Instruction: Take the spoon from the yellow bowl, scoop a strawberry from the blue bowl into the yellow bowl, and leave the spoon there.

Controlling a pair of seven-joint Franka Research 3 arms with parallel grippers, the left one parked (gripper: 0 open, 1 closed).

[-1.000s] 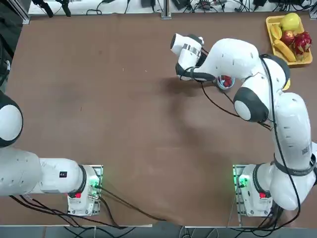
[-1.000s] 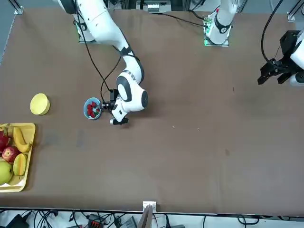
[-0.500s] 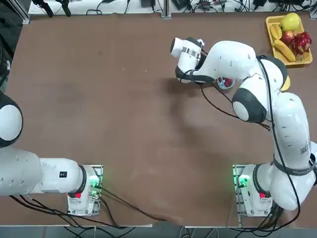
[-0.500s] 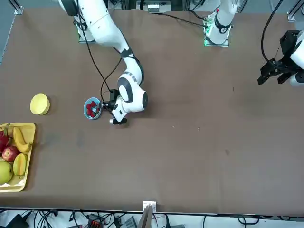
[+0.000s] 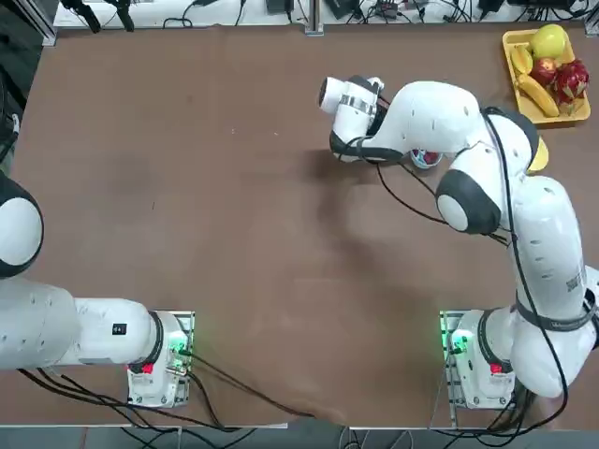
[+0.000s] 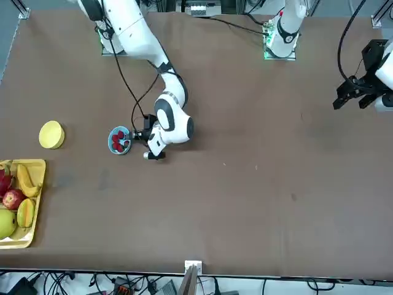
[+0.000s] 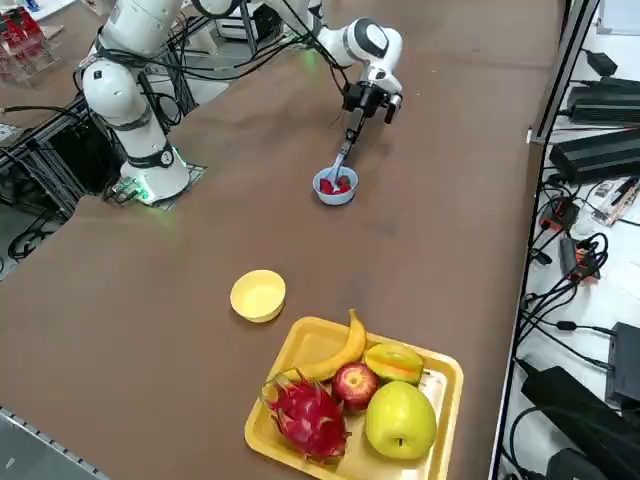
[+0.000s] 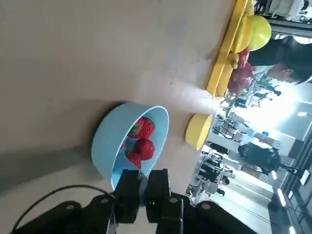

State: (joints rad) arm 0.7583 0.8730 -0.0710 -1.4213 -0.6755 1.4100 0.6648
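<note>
The blue bowl (image 7: 335, 188) holds several red strawberries (image 7: 338, 184) and stands right of the table's middle. My right gripper (image 7: 358, 118) hangs low beside it, shut on the handle of the pale spoon (image 7: 344, 158). The spoon slants down from the fingers with its tip inside the blue bowl. In the wrist view the gripper (image 8: 142, 187) points at the blue bowl (image 8: 127, 141), with strawberries (image 8: 142, 146) just past the fingertips. The yellow bowl (image 7: 258, 295) stands empty farther right, near the fruit tray, also visible as the yellow bowl (image 6: 51, 134).
A rectangular yellow tray (image 7: 300, 345) with a banana, apple, dragon fruit and other fruit sits at the table's far right corner, just beyond the yellow bowl. A black cable loops from my right wrist near the blue bowl (image 6: 119, 140).
My right wrist has shifted slightly towards the table's middle, beside the blue bowl. The gripper stays shut on the spoon. The bowls have not moved.
</note>
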